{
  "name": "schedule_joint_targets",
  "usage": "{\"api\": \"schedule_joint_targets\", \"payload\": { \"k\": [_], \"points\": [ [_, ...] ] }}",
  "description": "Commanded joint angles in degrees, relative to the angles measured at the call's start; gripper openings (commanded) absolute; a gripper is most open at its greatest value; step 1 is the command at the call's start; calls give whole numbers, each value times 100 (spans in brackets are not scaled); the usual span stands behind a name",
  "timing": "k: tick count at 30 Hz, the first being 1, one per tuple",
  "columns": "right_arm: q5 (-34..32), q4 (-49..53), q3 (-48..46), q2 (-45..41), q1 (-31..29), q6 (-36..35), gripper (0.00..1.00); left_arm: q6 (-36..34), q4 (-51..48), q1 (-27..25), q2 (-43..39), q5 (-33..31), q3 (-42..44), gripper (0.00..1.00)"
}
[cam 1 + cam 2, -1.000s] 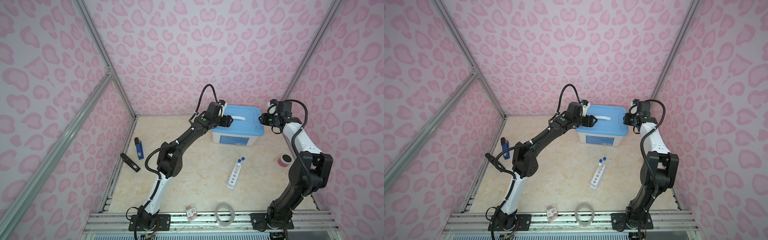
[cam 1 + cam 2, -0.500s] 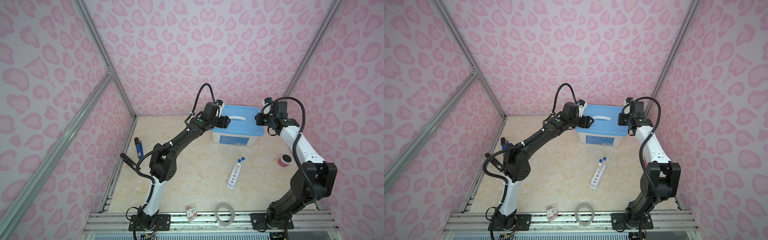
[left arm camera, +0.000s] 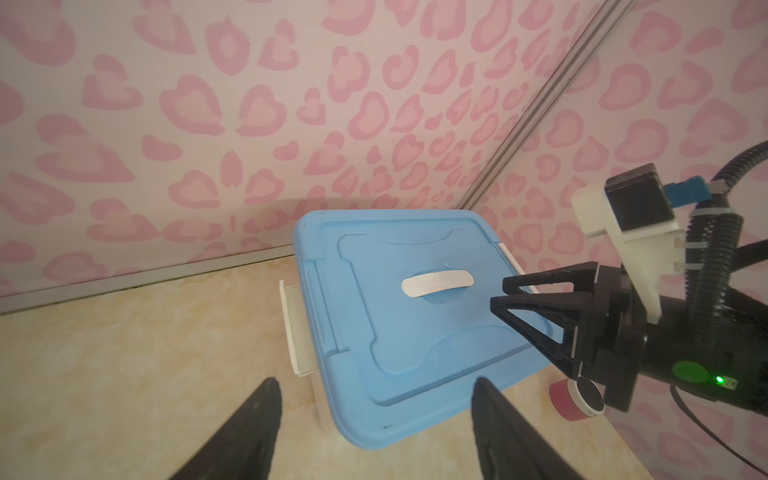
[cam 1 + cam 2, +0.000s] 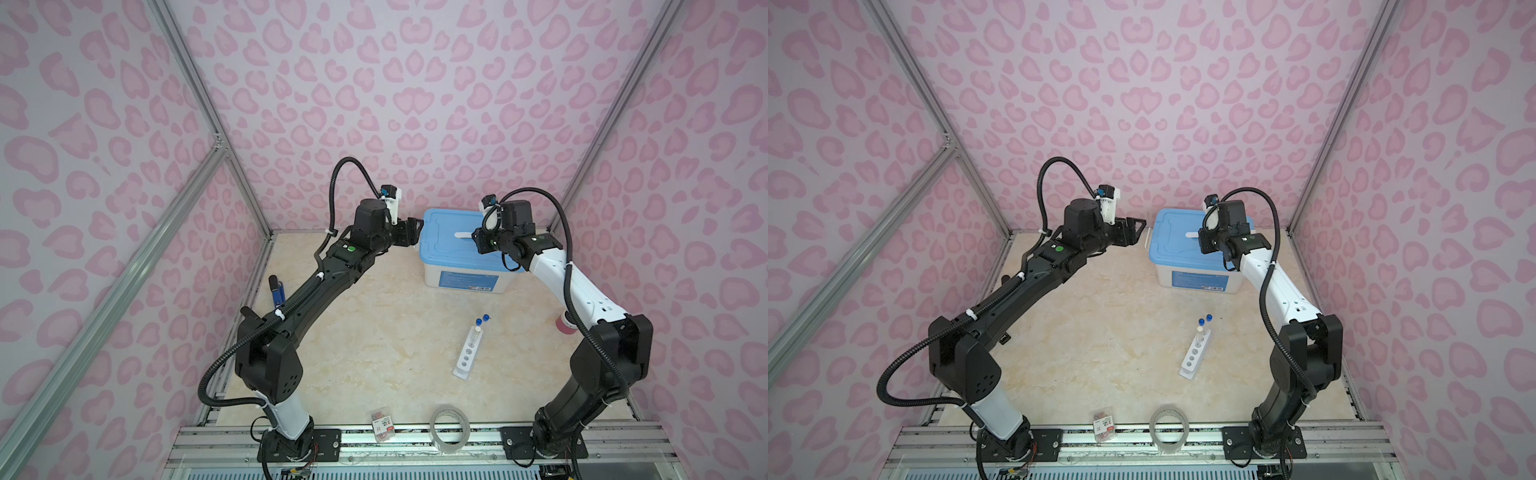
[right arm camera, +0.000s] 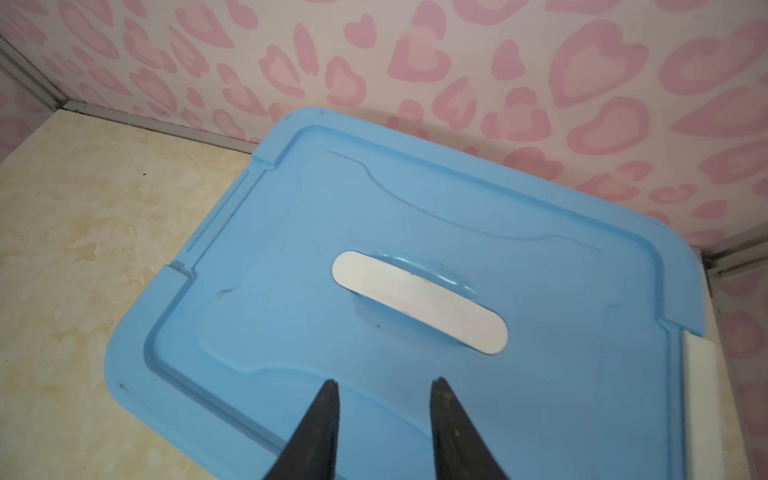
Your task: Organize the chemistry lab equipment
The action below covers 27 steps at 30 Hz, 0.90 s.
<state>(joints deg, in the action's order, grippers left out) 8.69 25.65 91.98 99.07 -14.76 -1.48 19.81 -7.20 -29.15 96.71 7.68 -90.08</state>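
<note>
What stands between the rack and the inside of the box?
The blue lid sits closed on the box, so it blocks the way in. The rack stands nearer the front, with only bare table between it and the box. The right gripper hovers over the lid and the left gripper to the left of the box, fingers open and empty.

Walls (image 4: 415, 104): pale lilac with a pink heart-and-blotch pattern. Tabletop (image 4: 374, 332): cream, marbled with tan veins. Storage box (image 4: 461, 278): translucent white body, sky-blue lid (image 4: 449, 245), white handle (image 5: 419, 307), white side latch (image 3: 295, 332). Rack (image 4: 467, 357): white, bearing 2 test tubes (image 4: 481, 321) with blue caps. Small round container (image 4: 565, 326): pinkish red. Left arm (image 4: 316, 291): black. Right arm (image 4: 582, 286): white forearm, black joints
</note>
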Motion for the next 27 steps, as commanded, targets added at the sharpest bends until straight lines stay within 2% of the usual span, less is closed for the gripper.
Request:
{"api": "schedule_joint_targets", "payload": {
  "k": [1,6,12,17,27],
  "points": [
    [-132,160,298,307,-218,-216,38,230,452,155,-397,82,446,74],
    [-122,286,865,847,-461,-282,38,625,796,470,-562,402,997,75],
    [-222,517,1510,1416,-673,-395,38,1239,1227,863,-175,1292,1182,76],
    [-435,665,1717,1666,-812,-529,38,1402,1100,954,375,1780,817,76],
    [-462,722,1656,1748,-887,-547,38,1657,1209,962,1447,2311,206,76]
  ]
}}
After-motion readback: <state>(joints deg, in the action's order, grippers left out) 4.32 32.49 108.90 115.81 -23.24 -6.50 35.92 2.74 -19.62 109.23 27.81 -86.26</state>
